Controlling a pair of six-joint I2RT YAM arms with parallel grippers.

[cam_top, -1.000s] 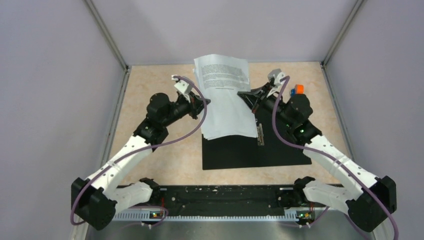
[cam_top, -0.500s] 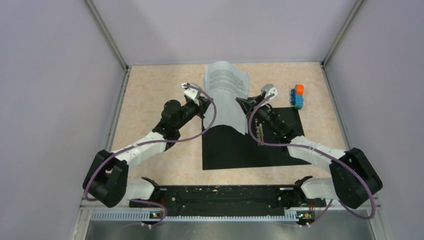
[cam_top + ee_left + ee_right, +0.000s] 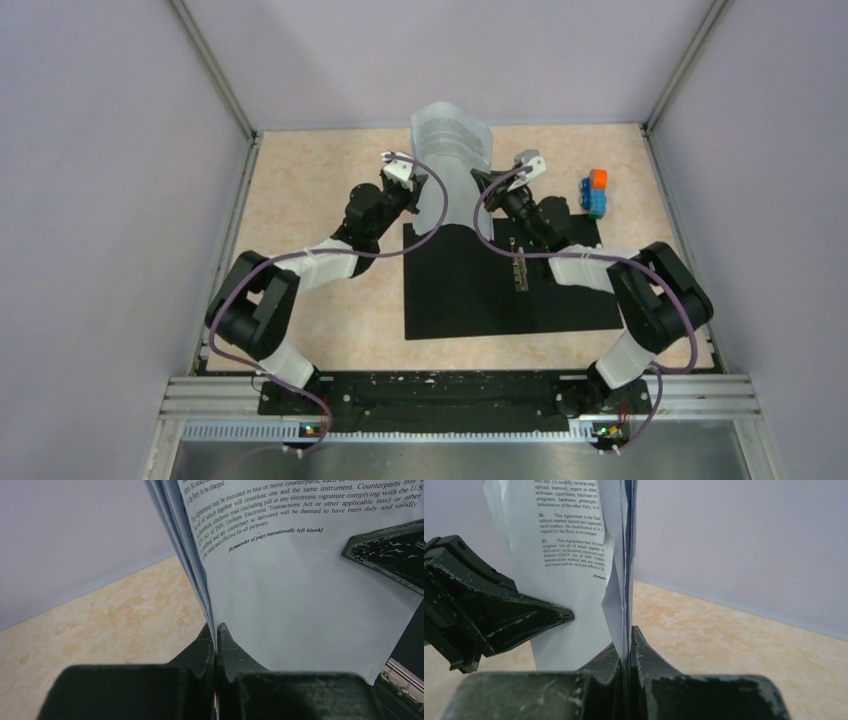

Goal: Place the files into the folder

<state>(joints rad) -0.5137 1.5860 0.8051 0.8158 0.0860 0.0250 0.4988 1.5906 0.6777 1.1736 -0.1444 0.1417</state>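
The files (image 3: 452, 160) are white printed sheets, held up as a curved stack above the far end of the folder (image 3: 470, 290), which lies open with its black inside up and a metal clip (image 3: 519, 268) in the middle. My left gripper (image 3: 413, 197) is shut on the stack's left edge; its fingers pinch the files (image 3: 300, 595) in the left wrist view. On the stack's right edge my right gripper (image 3: 484, 192) is shut, and the files (image 3: 574, 540) rise between its fingers in the right wrist view. The sheets' lower edge hangs near the folder's far edge.
A small orange-and-blue block stack (image 3: 596, 192) stands at the far right of the beige tabletop (image 3: 300, 200). Grey walls close in the back and both sides. Both arms reach forward over the table, their cables looping above the folder.
Both arms have stretched farther from me, carrying the sheets toward the back wall. The stack now bows upward and covers less of the folder's black inside.
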